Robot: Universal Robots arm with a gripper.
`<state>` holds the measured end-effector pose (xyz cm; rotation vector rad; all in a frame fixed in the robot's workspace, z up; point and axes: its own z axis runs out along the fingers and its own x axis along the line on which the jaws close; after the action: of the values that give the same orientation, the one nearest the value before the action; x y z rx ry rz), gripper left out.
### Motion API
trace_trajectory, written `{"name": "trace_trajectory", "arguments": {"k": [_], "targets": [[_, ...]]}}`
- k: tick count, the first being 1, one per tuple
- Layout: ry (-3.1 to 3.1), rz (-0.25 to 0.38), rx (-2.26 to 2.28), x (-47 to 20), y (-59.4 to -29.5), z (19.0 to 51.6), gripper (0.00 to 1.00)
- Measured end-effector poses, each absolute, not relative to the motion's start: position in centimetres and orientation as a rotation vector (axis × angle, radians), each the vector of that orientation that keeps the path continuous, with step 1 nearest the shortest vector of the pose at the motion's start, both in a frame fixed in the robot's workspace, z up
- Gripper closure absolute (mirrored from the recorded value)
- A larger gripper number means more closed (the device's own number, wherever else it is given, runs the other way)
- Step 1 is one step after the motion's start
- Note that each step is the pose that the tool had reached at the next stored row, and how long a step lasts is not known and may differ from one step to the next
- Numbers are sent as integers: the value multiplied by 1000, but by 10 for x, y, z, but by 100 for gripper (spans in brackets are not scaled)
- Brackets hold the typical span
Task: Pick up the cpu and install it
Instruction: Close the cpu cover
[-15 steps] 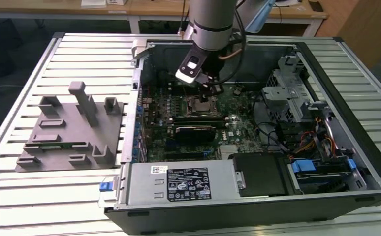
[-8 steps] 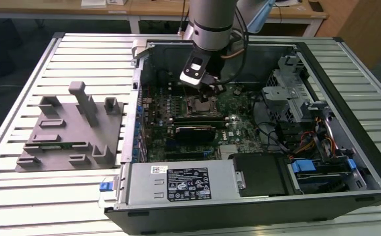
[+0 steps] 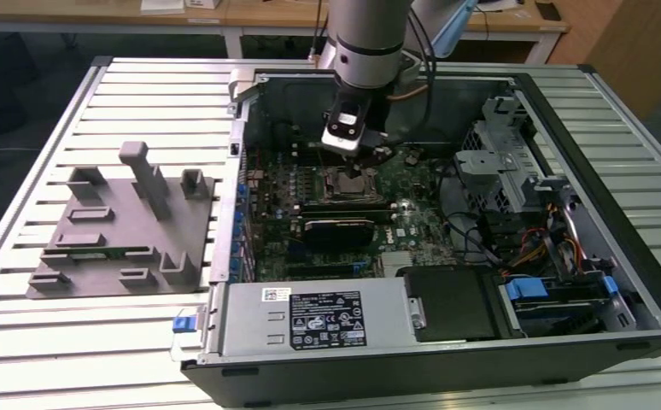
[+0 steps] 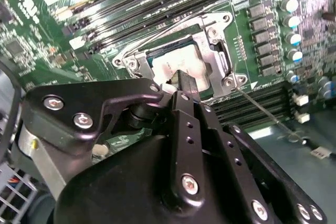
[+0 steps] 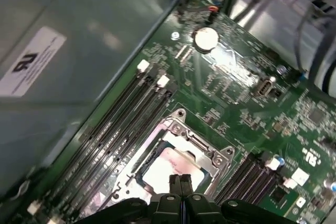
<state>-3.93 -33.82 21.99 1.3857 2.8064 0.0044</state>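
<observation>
A slatted metal table (image 3: 68, 342) fills most of the exterior view, with pale wooden desks (image 3: 251, 13) standing behind it. On the table an open computer case (image 3: 422, 371) lies on its side. Just beside the case, to the exterior view's left, sits a gray fixture plate (image 3: 114, 239) with upright blocks. Inside the case the green motherboard (image 3: 422, 222) lies flat. A silver labelled box (image 3: 307, 316) runs along the case's near wall, and a metal drive cage (image 3: 513, 162) stands toward the wall on the exterior view's right. The arm (image 3: 365, 34) comes down over the case's far wall, so the gripper (image 3: 365, 155) hangs inside the case, above the middle of the board. In the first wrist view the gripper (image 5: 181, 181) has its two black fingers (image 5: 175, 182) pressed together with nothing between them. Their tips are directly over the cpu (image 5: 160, 166); whether they touch it cannot be told. The cpu (image 4: 176, 61) lies flat inside the metal socket frame (image 4: 220, 72) on the case's motherboard, its shiny top facing up. Black memory slots (image 5: 126, 124) run alongside the frame, and a round coin battery (image 5: 206, 38) sits elsewhere on the board.
</observation>
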Motion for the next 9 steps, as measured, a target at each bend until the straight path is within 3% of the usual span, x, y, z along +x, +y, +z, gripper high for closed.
{"name": "trace_trajectory", "arguments": {"k": [9], "targets": [[2911,6,1151,-39,-338,219,89]]}}
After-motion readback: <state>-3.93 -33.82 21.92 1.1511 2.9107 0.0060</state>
